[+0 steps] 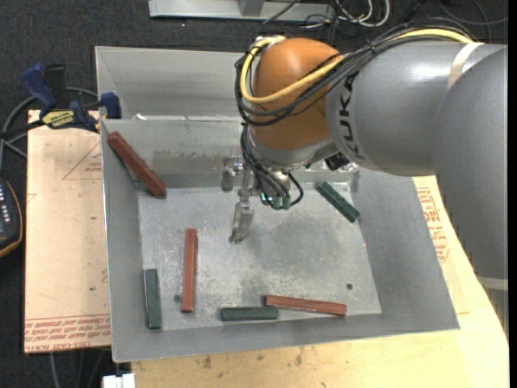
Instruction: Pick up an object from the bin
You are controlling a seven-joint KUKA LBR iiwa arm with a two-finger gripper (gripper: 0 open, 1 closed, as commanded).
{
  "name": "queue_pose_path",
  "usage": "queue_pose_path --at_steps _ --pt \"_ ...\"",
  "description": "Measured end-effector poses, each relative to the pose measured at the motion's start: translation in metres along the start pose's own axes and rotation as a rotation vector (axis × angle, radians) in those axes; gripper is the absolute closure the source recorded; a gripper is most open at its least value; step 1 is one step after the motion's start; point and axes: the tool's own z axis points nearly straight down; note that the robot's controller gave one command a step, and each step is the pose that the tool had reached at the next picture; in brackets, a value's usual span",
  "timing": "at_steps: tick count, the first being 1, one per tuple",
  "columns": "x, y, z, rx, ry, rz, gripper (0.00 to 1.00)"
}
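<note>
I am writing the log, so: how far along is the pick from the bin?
Done: nothing yet; all bars rest in the bin. In hand: the gripper hangs over bare floor, near the long red-brown bar. Left: grasping and lifting one.

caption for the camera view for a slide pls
KUKA arm's hand over the middle of the grey bin, with red-brown sticks and dark green sticks scattered around it

Bare bin floor (315, 253) mid-right — red stick (189, 269) left, red bar (305, 305) at front
</note>
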Motion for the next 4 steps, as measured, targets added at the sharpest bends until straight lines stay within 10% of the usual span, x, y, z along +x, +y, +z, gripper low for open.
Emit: queue_pose_path --at_steps 1,2,3,4 --pt "0.027 0.067 0.108 0.000 -0.001 -0.192 0.00" --pt "0.024 0.065 0.105 0.000 -0.007 -0.188 1.00" --pt "0.024 0.065 0.105 0.000 -0.007 -0.187 0.00" --pt "-0.051 0.018 0.050 0.001 -0.018 -0.093 0.00"
